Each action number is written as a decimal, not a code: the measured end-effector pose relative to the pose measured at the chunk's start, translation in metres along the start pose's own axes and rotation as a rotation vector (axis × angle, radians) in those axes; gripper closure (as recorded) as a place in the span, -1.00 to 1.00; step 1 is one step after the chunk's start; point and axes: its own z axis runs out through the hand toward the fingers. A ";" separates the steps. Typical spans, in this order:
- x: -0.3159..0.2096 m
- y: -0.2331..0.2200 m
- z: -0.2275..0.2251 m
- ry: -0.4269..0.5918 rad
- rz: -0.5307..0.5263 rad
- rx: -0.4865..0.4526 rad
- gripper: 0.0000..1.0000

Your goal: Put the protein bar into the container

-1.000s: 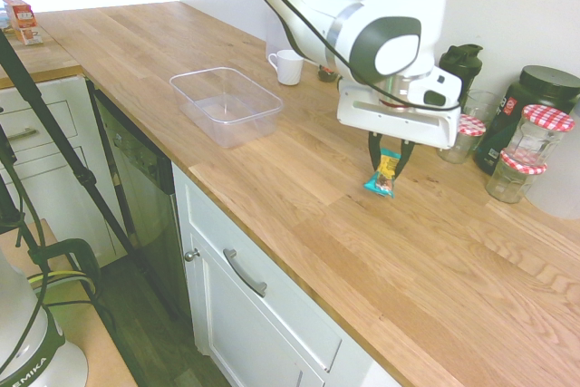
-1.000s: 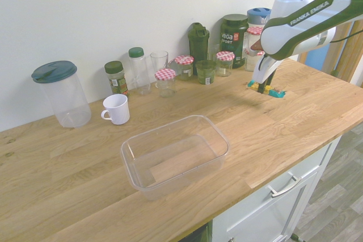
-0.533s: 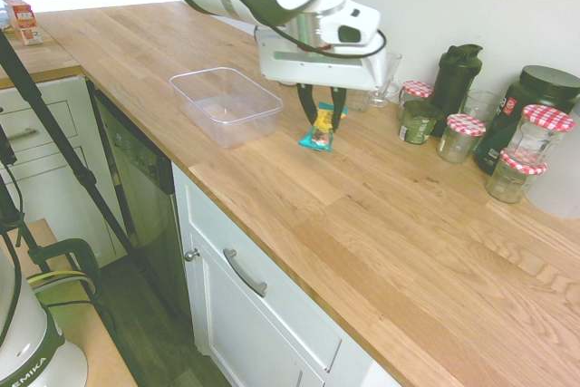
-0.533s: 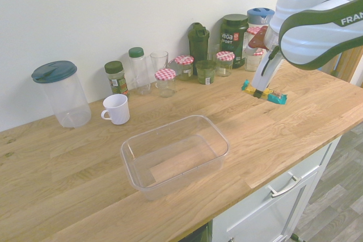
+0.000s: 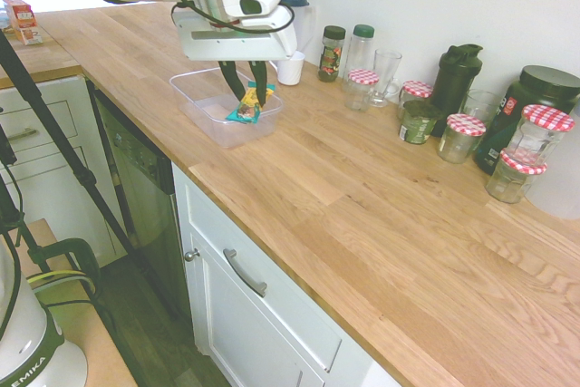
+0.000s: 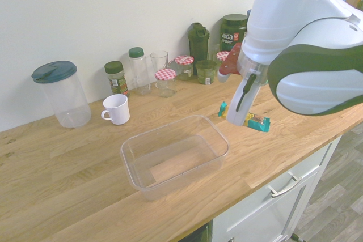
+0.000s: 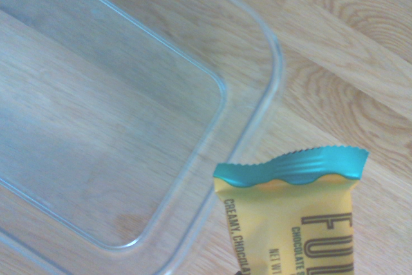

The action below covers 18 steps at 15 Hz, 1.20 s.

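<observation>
Container [image 6: 174, 157] sits empty on the counter [image 6: 295, 134] to the left, while just beside its right rim the fingers [image 6: 245, 90] pinch the protein bar [image 6: 245, 119] in the air, so letting go here would likely drop it on the rim or outside.

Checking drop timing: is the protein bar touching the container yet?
Apart. The second exterior view shows the protein bar held in the gripper, in the air beside the container.
</observation>
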 end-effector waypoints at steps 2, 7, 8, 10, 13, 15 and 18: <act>-0.007 -0.012 -0.004 0.006 0.000 -0.003 1.00; -0.023 -0.059 -0.007 0.025 -0.025 -0.020 1.00; -0.021 -0.068 -0.003 0.025 -0.026 -0.024 1.00; -0.014 -0.083 0.007 0.020 -0.020 -0.033 1.00; 0.002 -0.098 0.031 0.008 -0.018 -0.059 1.00; 0.008 -0.110 0.046 -0.006 -0.021 -0.073 1.00; 0.007 -0.124 0.059 -0.024 -0.034 -0.080 1.00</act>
